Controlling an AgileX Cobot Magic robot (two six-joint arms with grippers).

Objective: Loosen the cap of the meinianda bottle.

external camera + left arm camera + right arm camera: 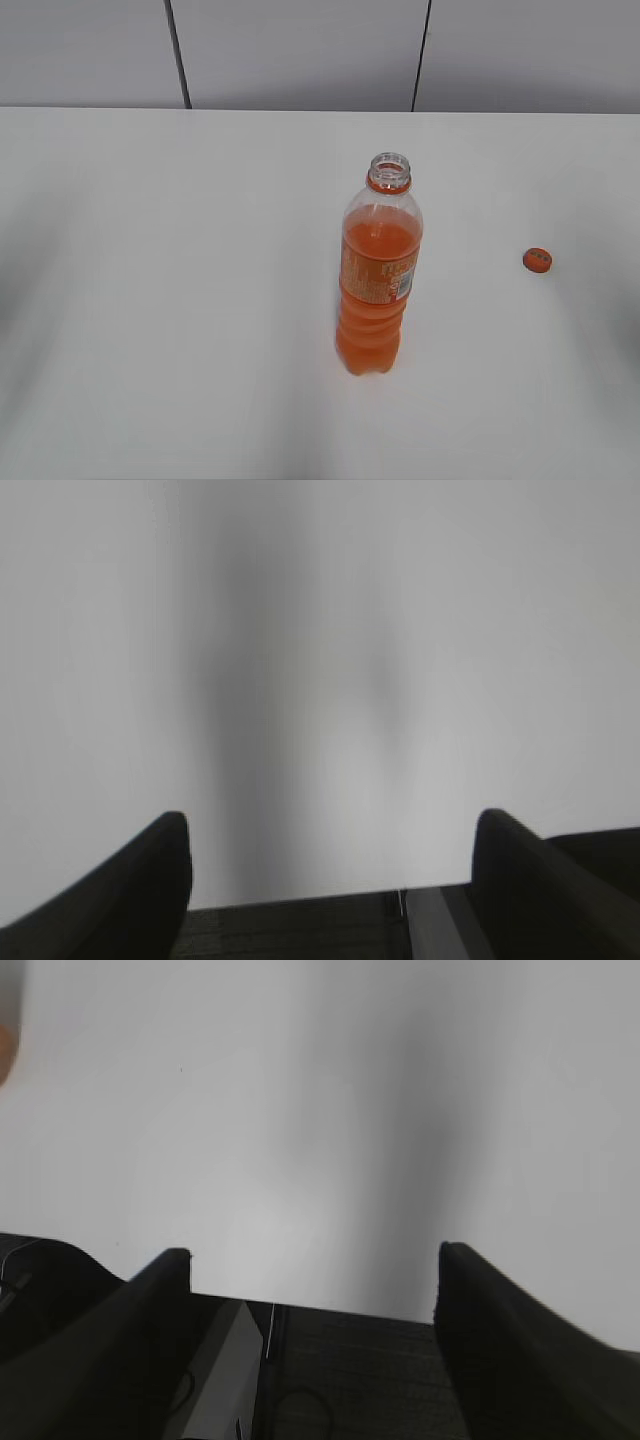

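Exterior view only: cap (pixel 537 260) off meinianda bottle (pixel 379 270); wrist views: both tools (pixel 330 880) (pixel 312 1300) spread, empty.

We see the meinianda bottle (pixel 379 280) standing upright on the table (pixel 180 300), a bit right of centre; its neck is open; the cap (pixel 537 260) lies on the table well apart to the bottle's right, near the right edge; wall panels (pixel 300 50) run behind the table.
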